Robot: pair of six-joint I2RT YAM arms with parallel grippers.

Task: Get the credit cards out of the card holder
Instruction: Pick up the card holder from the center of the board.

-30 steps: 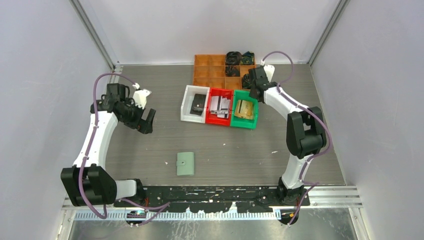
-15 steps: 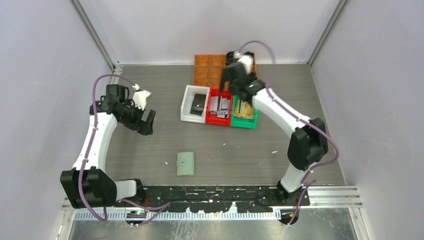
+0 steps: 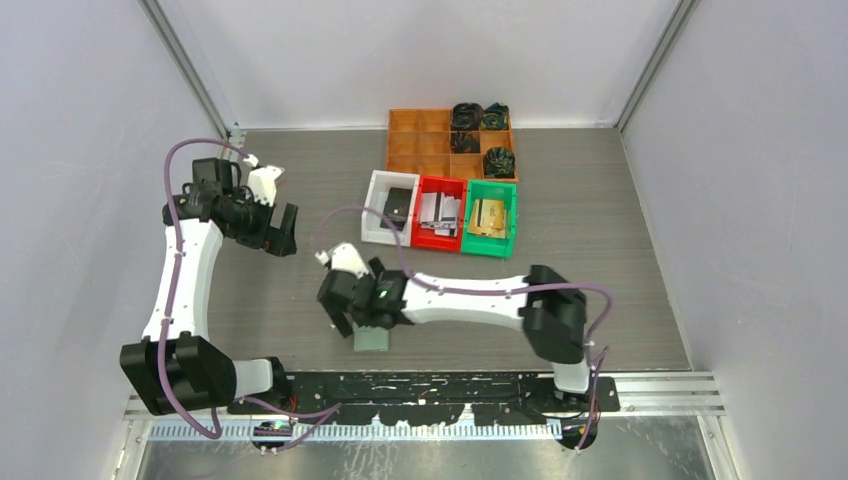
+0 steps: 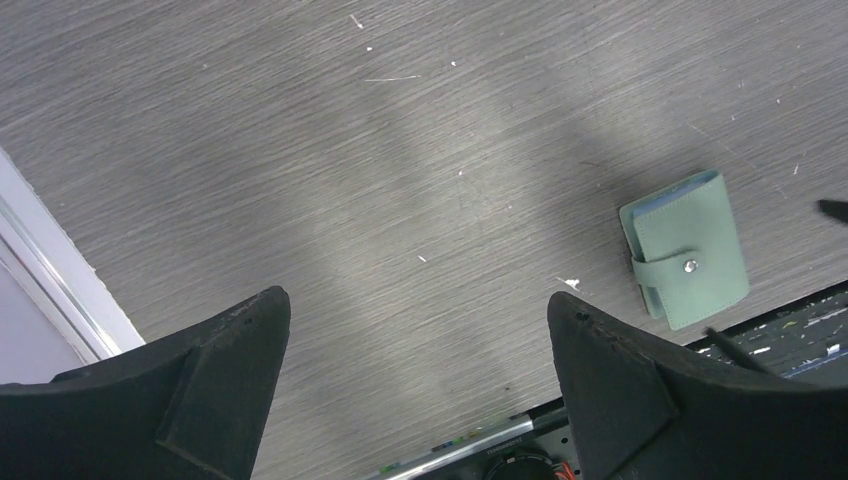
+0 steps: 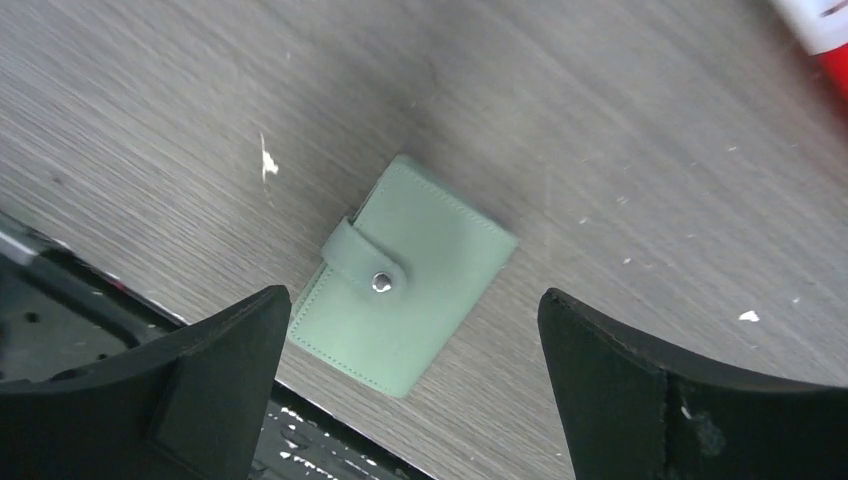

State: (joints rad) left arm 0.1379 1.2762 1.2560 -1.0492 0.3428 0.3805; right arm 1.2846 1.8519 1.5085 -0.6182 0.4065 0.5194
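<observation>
Showing sage on streaked grey
Wearing pale sage green, silver snap, on the card holder (image 5: 430,285); running grey grain across the table (image 3: 620,260); holding black, silvery and gold-tan credit cards (image 3: 440,212) in white, red and green bins (image 3: 435,244); glowing orange at the tray (image 3: 415,140).

L arm (image 3: 185,275) & R arm (image 3: 465,297): same build, glossy white tube links w/ chunky black joint housings at shoulder, elbow & wrist. Thin purple-grey cable (image 3: 172,165) arcs off L arm's wrist end & runs along the link to the base; matching cable (image 3: 350,208) on R arm. White cam block (image 3: 266,183) on L wrist, second cam block (image 3: 348,259) on R wrist. L gripper (image 4: 418,305) fingers (image 4: 225,385): matte black, broad wedge shape, slightly grainy finish, crisp edges. R gripper (image 5: 412,300) fingers (image 5: 640,385): same.
</observation>
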